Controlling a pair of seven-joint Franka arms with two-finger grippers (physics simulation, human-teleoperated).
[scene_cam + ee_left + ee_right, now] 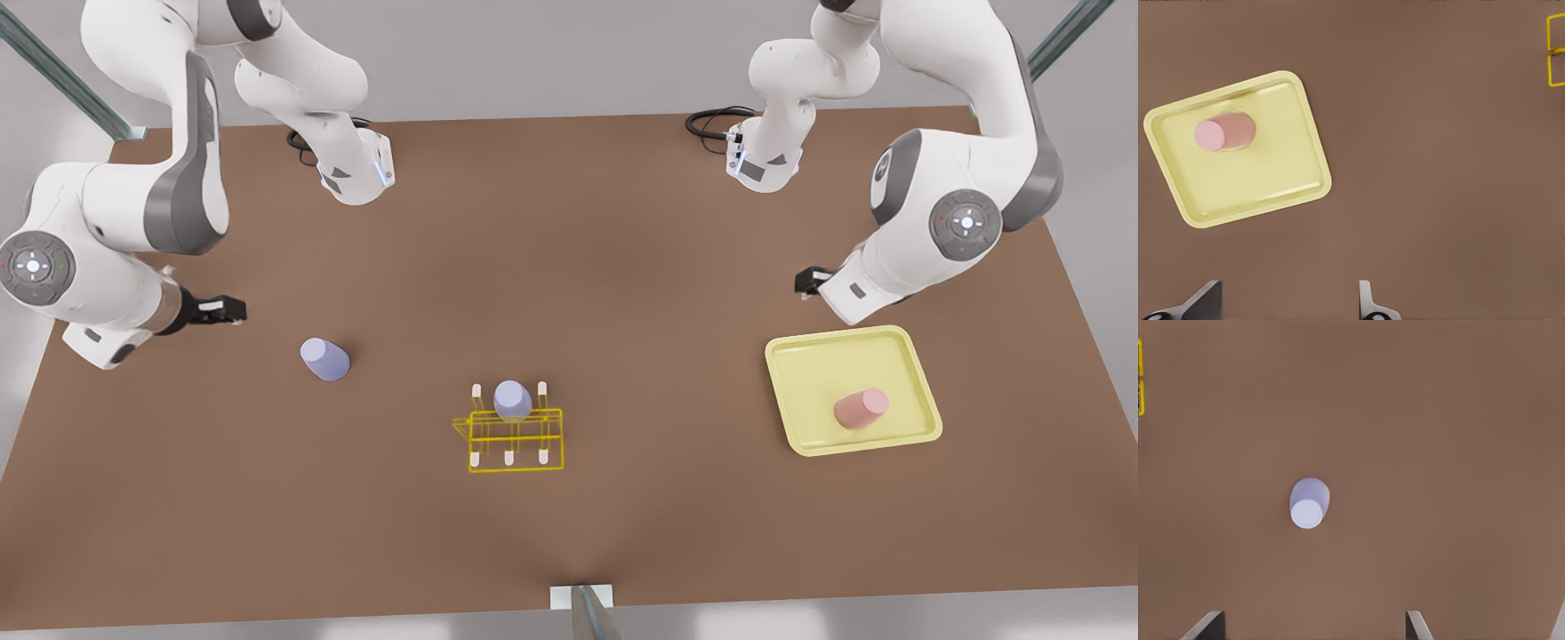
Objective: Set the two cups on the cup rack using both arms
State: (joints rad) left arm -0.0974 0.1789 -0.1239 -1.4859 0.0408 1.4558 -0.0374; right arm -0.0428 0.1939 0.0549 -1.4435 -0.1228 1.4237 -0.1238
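Observation:
A pale pink cup (861,408) (1225,132) stands in the pale-yellow tray (889,351) (1271,180) at the front view's right. One lavender cup (325,359) (1309,503) stands on the bare table at the front view's left. A second lavender cup (512,400) sits over a back peg of the yellow wire cup rack (516,440) near the table's middle. My left gripper (805,283) (1286,303) hovers open, just behind the tray. My right gripper (233,309) (1311,627) is open too, behind and to the left of the loose lavender cup.
The brown table (622,267) has open room between the rack and each cup. A corner of the rack (1555,60) (1140,387) sits at the edge of both wrist views. Both arm bases (356,173) (765,160) and black cables stand at the far edge.

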